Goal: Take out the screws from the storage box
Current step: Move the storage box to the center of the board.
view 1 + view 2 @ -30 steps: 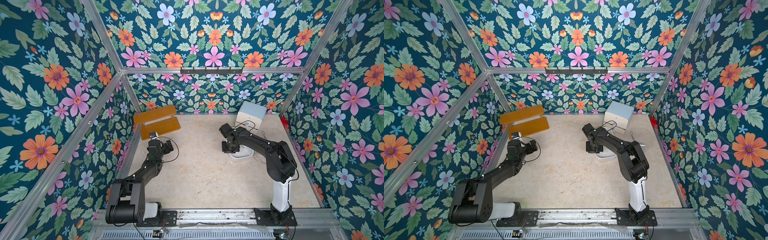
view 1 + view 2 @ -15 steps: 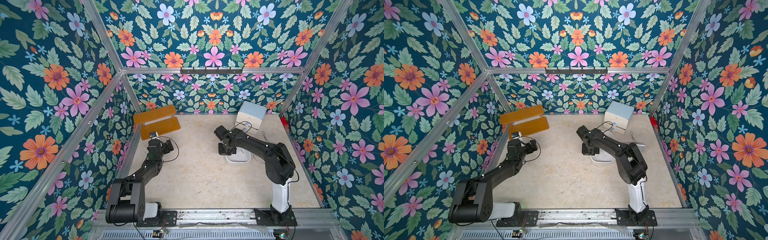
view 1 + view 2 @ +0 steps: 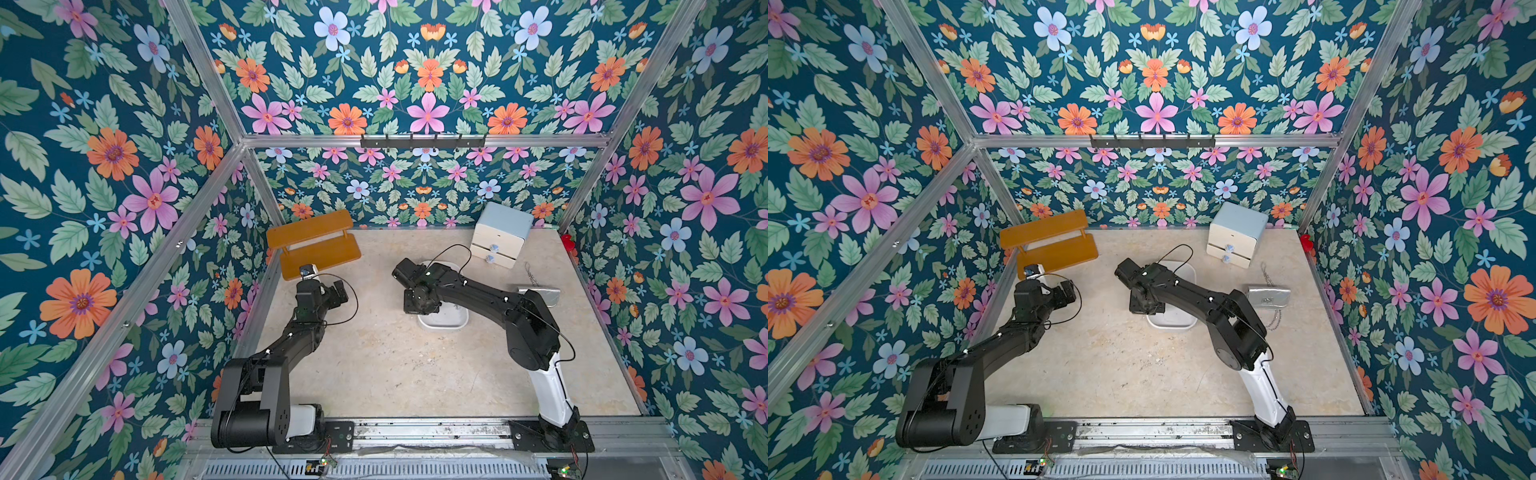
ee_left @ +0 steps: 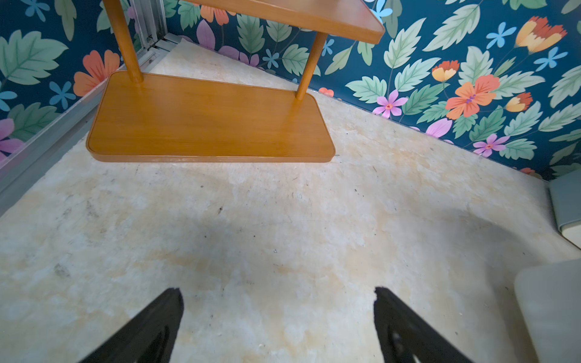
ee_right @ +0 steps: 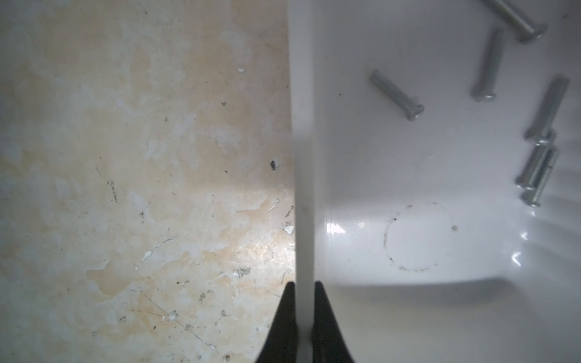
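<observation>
My right gripper (image 5: 304, 284) was already clamped down. Its jaws now pinch the thin side wall of the storage box (image 5: 303, 125), one finger inside and one outside. Over the last second the arm slid toward frame-left in both top views, dragging the box along. I judge this is a hold for dragging the box toward the middle, not for picking screws singly. The box sits right of centre in a top view (image 3: 446, 322). The screws (image 5: 397, 96) lie loose, silvery-grey, on its smooth white floor. My left gripper (image 4: 278, 294) hangs spread and empty over the table (image 4: 283, 220).
</observation>
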